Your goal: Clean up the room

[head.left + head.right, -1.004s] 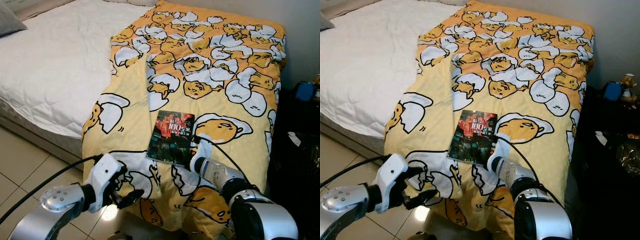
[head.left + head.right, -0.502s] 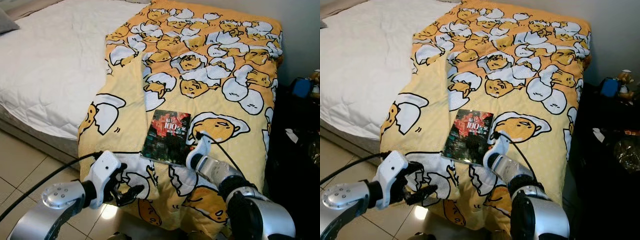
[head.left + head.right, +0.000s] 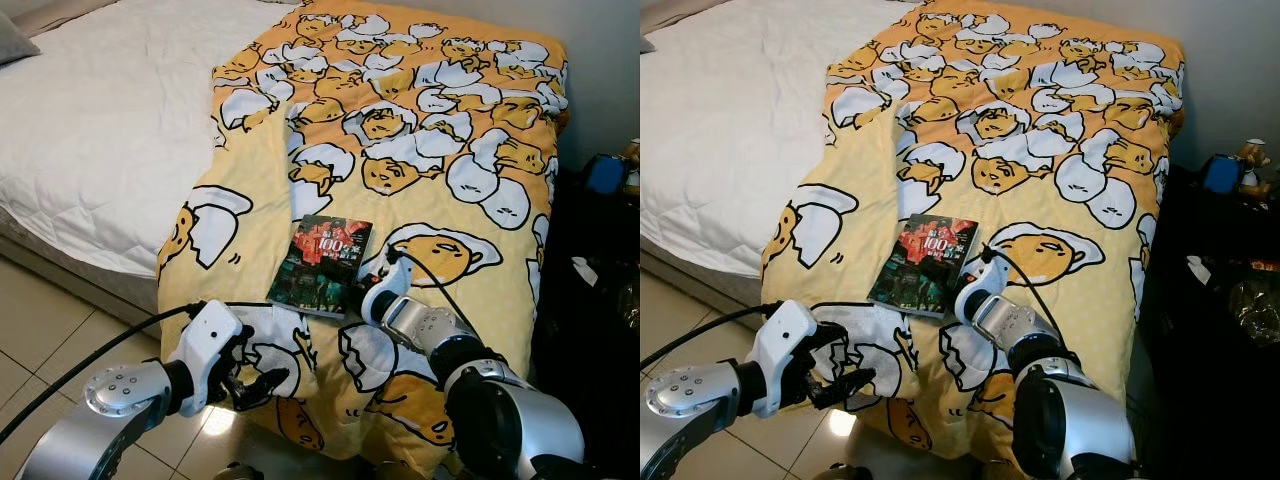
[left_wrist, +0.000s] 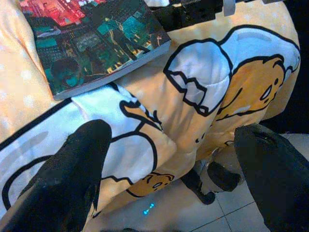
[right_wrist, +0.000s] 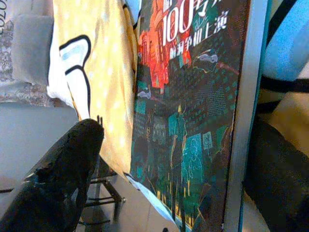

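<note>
- The book (image 3: 322, 265) is located flat on the yellow egg-print blanket (image 3: 440, 150), near the blanket's foot end where the cloth hangs over the bed (image 3: 100, 130) edge toward the tiled floor (image 3: 40, 330).
- The book's long axis is seen to run from the foot end of the blanket up toward its far end, tilted slightly.
- The right hand (image 3: 372, 292) is placed at the book's near right corner, just beside or touching it; contact cannot be confirmed. In the right wrist view its fingers (image 5: 63, 164) are spread apart, with the book cover lying between them.
- The left hand (image 3: 250, 385) is held higher, off the foot end of the blanket and over the floor, with its fingers apart and nothing between them. In the left wrist view the book (image 4: 91, 43) is seen beyond the fingertips (image 4: 77, 169), well apart.
- The right hand is judged the nearer one for a grasp on the book.
- Open room is available on the blanket all around the book. The soft, creased cloth under the book's edge is judged likely to be caught in a pinch.
</note>
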Robot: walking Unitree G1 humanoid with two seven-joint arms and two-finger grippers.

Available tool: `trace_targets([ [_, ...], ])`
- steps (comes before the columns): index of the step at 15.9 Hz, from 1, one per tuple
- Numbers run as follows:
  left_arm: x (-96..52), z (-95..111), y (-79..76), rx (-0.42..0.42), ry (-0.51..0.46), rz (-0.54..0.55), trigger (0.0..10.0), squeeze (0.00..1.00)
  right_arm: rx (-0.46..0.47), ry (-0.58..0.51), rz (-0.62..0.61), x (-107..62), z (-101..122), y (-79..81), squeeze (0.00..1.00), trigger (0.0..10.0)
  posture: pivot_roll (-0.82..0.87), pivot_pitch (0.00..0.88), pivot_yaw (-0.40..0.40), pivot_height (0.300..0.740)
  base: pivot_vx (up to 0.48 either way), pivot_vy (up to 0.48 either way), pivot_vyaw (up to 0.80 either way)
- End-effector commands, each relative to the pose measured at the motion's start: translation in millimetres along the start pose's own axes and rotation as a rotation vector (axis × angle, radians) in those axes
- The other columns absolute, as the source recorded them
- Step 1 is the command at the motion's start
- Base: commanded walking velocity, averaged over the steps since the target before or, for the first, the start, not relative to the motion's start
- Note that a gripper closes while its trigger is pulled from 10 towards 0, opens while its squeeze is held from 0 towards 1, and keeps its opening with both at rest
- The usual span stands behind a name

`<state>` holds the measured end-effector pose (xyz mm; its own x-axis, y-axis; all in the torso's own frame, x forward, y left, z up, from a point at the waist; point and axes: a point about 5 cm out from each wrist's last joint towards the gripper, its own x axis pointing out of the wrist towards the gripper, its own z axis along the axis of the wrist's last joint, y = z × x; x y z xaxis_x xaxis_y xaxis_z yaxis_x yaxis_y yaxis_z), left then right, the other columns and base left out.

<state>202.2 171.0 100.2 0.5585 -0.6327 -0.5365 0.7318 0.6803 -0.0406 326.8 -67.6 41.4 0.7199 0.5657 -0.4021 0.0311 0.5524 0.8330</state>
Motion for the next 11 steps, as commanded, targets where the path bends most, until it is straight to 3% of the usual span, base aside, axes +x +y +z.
trace_targets([
  [1,-1.7,-0.9,-0.5,-0.001,-0.002,0.006,10.0,1.0,-0.001,0.036,-0.02,1.9,-9.9,-1.1,0.0,7.9,0.0,0.097,-0.01,0.74,0.0,0.0,0.0],
  [3,-1.9,-1.5,-0.9,-0.003,0.001,0.005,10.0,1.0,-0.002,0.043,-0.059,3.0,-16.1,-3.8,0.0,0.9,0.0,0.102,-0.006,0.74,0.0,0.0,0.0],
  [4,-2.0,-1.9,-1.0,-0.002,0.003,0.004,10.0,1.0,0.008,0.04,-0.066,3.6,-17.1,-3.4,0.0,0.0,0.0,0.103,-0.004,0.74,0.0,0.0,0.0],
  [11,-1.5,-1.0,0.5,0.001,0.006,0.002,10.0,1.0,0.036,0.01,-0.076,6.3,-15.3,1.1,0.0,0.0,0.0,0.101,-0.004,0.74,0.0,0.0,0.0],
])
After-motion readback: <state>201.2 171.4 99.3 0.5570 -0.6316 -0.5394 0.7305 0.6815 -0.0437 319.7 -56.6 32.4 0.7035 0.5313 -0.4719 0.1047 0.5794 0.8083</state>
